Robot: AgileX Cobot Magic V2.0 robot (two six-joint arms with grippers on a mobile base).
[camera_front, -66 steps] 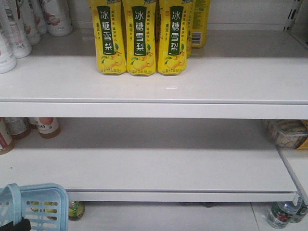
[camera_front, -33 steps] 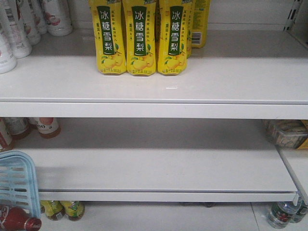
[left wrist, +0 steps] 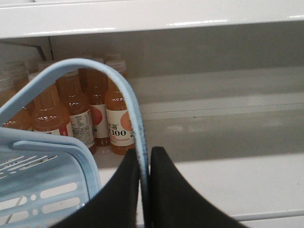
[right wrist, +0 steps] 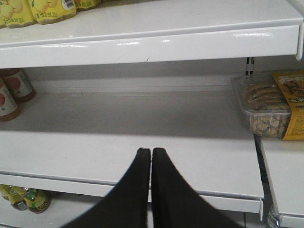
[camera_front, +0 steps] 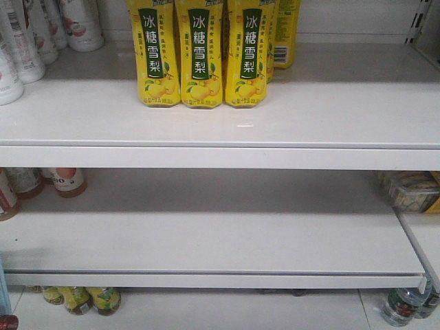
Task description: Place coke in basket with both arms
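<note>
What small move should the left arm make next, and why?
Probably it should keep its grip and hold the basket steady and level. The left tool is shut on the basket's handle, so the basket hangs from it. The right tool is shut on nothing. Only a red scrap, perhaps the coke, shows at the front view's bottom left corner.

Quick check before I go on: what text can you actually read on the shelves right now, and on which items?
"冰糖雪梨": down the green labels of the three yellow bottles on the top shelf.
"100": on the orange juice bottle behind the basket handle; its first character is cut off.
Barcode on the back yellow bottle: digits too small.
Yellow snack pack: characters blurred, unreadable.
</note>
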